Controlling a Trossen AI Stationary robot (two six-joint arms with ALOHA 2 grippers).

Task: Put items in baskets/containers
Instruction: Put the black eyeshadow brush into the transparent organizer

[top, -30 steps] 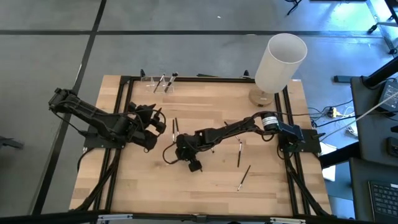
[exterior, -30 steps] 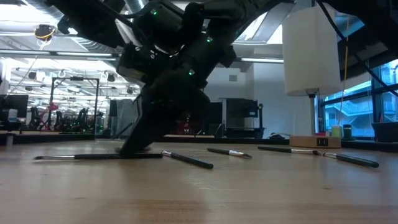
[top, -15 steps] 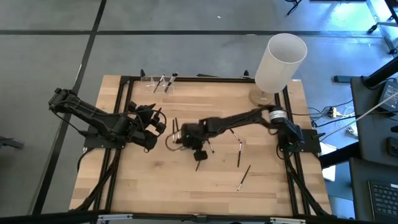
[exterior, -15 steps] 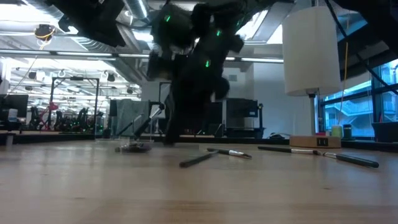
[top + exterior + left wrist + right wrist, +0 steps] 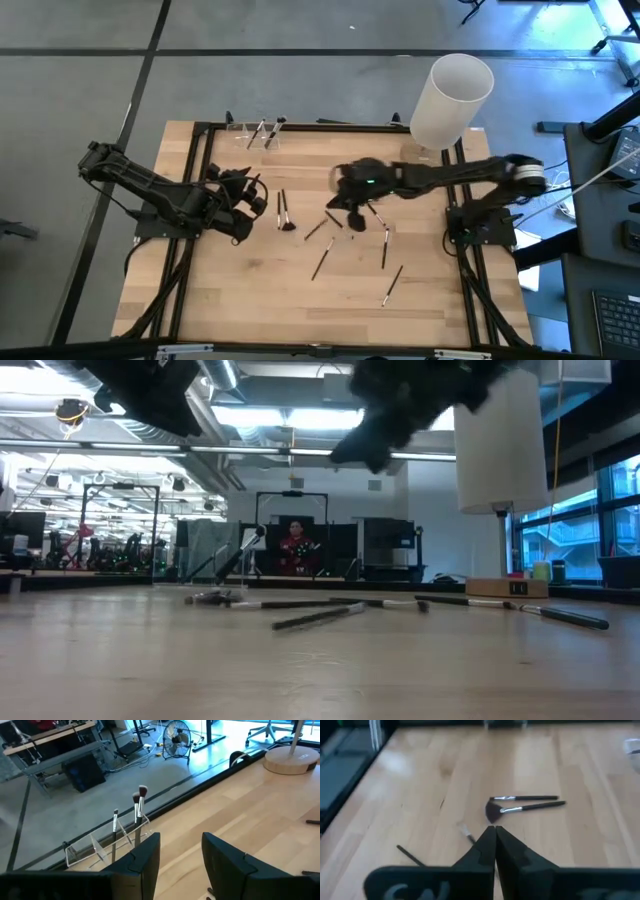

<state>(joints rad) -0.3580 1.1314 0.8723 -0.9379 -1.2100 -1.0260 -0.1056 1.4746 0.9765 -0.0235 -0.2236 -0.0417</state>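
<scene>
Lying flat, 2 brushes (image 5: 527, 803) parallel, bristles together | right fingers (image 5: 494, 840) closed, empty | left fingers (image 5: 145, 857) apart, empty

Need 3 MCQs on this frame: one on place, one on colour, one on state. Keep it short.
1. Where does the clear holder stand?
A. At a table edge, ahead of the left gripper
B. Mid-table
C. On the floor

2. What colour is the tall cylinder?
A. Black
B. White
C. Red

3. How is the right gripper?
A. Wide open
B. Shut on a brush
C. Shut, holding nothing

Answers:
1 A: the left wrist view looks straight at it on the table edge, with brushes standing in it.
2 B: it shows white in the high and low views.
3 C: the right wrist view shows the fingers pressed together with nothing between them.
</scene>
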